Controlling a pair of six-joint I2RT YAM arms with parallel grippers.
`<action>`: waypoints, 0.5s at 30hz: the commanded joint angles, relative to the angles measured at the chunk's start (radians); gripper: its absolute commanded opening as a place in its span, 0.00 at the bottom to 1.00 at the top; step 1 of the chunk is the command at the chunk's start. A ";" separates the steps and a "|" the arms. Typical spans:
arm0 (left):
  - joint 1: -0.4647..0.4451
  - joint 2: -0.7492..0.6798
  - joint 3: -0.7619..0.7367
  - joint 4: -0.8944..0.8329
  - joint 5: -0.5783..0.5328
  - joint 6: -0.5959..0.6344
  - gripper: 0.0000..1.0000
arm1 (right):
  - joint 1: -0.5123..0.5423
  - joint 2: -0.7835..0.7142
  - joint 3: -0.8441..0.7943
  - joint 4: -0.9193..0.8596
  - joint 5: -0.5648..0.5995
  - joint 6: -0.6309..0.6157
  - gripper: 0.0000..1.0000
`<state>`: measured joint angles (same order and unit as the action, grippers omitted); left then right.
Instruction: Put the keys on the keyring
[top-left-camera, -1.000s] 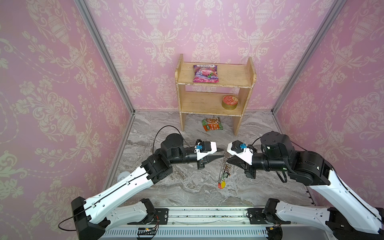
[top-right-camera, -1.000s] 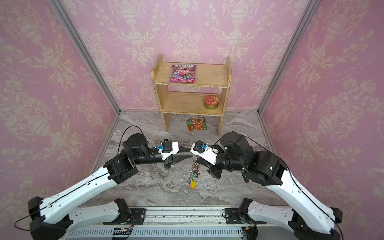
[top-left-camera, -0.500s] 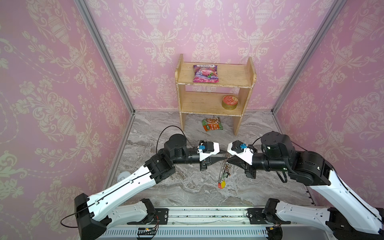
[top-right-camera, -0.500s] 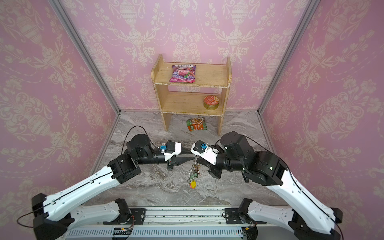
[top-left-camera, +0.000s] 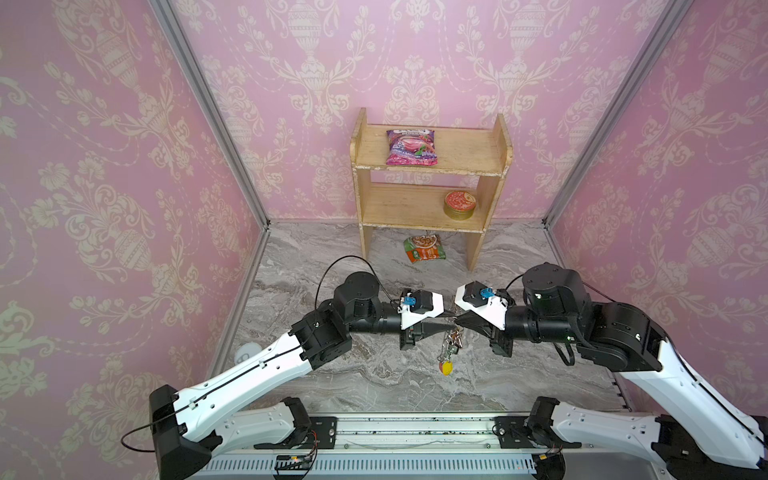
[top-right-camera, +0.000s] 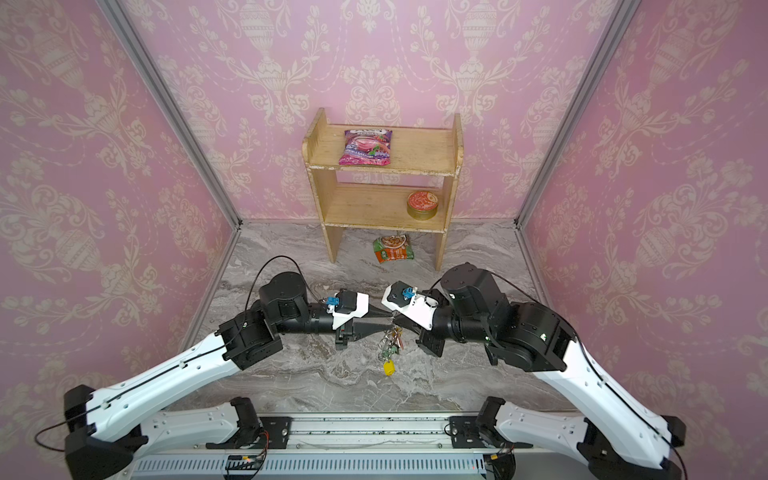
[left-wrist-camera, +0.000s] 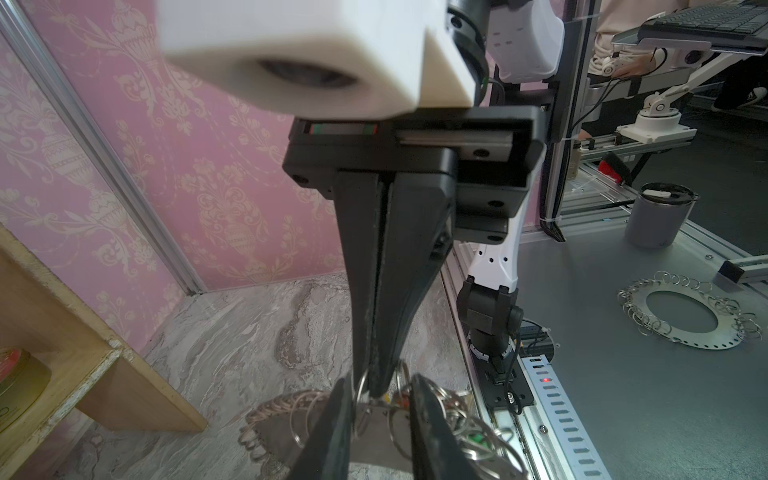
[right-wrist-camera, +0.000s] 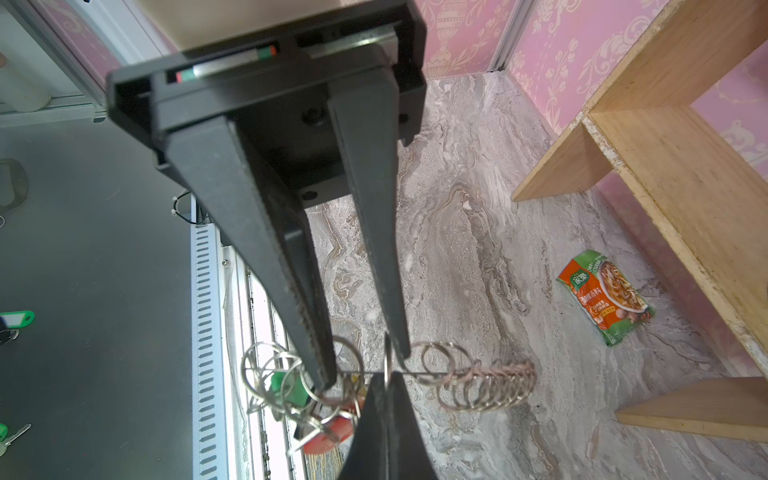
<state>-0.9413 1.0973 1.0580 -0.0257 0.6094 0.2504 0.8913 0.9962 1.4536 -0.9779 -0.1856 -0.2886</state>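
The keyring (left-wrist-camera: 374, 419), a flat grey-brown band edged with silver loops (right-wrist-camera: 490, 386), hangs above the marble floor between both arms. My right gripper (right-wrist-camera: 386, 378) is shut on its edge, next to a small loop. My left gripper (right-wrist-camera: 363, 365) faces it tip to tip in both top views (top-left-camera: 446, 322). Its fingers (right-wrist-camera: 299, 299) stand apart, one on each side of the right gripper's tip, and press on nothing. The keys (top-left-camera: 451, 345) dangle in a bunch from the keyring, with a yellow tag (top-right-camera: 389, 368), a green tag (right-wrist-camera: 286, 386) and an orange-red tag (right-wrist-camera: 332, 428).
A wooden shelf (top-left-camera: 430, 166) at the back wall holds a pink snack bag (top-left-camera: 411, 147) and a round tin (top-left-camera: 459, 204). An orange-green packet (top-left-camera: 424, 248) lies on the floor under it. Outside the cell lie another looped metal disc (left-wrist-camera: 685, 316) and green-tagged keys (right-wrist-camera: 16, 320).
My left arm has moved a little down and toward the front, keeping its gripper tip close to the right gripper's tip. The right arm and the hanging keys have stayed put.
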 joint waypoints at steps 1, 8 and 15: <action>-0.008 -0.028 0.011 -0.037 -0.057 0.041 0.27 | -0.003 -0.013 0.010 0.043 -0.021 -0.007 0.00; -0.008 -0.018 0.028 -0.040 -0.074 0.076 0.27 | -0.003 -0.010 0.013 0.038 -0.036 -0.009 0.00; -0.008 0.009 0.043 -0.036 -0.040 0.072 0.23 | -0.001 -0.009 0.014 0.039 -0.037 -0.012 0.00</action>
<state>-0.9451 1.0992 1.0691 -0.0471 0.5526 0.3023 0.8913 0.9962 1.4536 -0.9779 -0.2062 -0.2886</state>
